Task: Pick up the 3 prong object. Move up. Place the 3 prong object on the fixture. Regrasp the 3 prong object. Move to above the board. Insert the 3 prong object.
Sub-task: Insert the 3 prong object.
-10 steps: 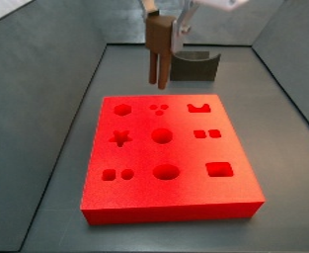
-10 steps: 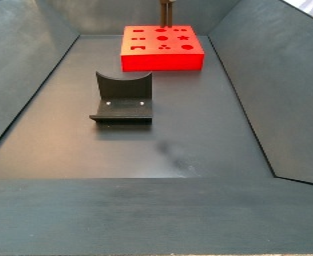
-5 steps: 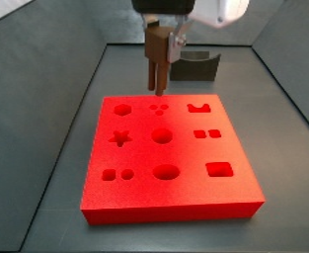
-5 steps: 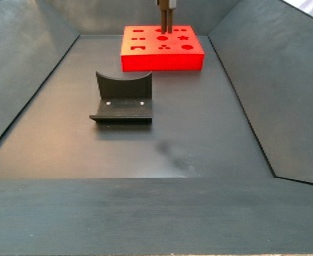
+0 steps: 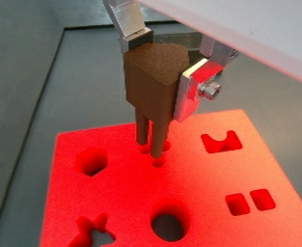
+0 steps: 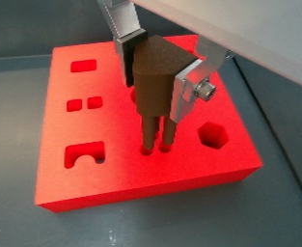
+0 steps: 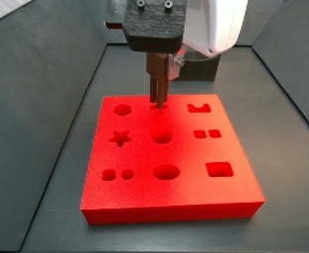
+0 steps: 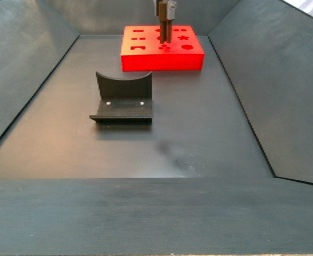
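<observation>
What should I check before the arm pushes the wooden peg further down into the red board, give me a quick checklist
1. Gripper shut on the 3 prong object: ok.
2. Object upright, prongs pointing down, in both wrist views: ok.
3. Prongs at the three small holes of the board: ok, tips are just above the surface there.
4. Prongs fully seated: not yet, the prongs still show above the board.
5. Fixture standing apart from the board, out of the way: ok.
</observation>
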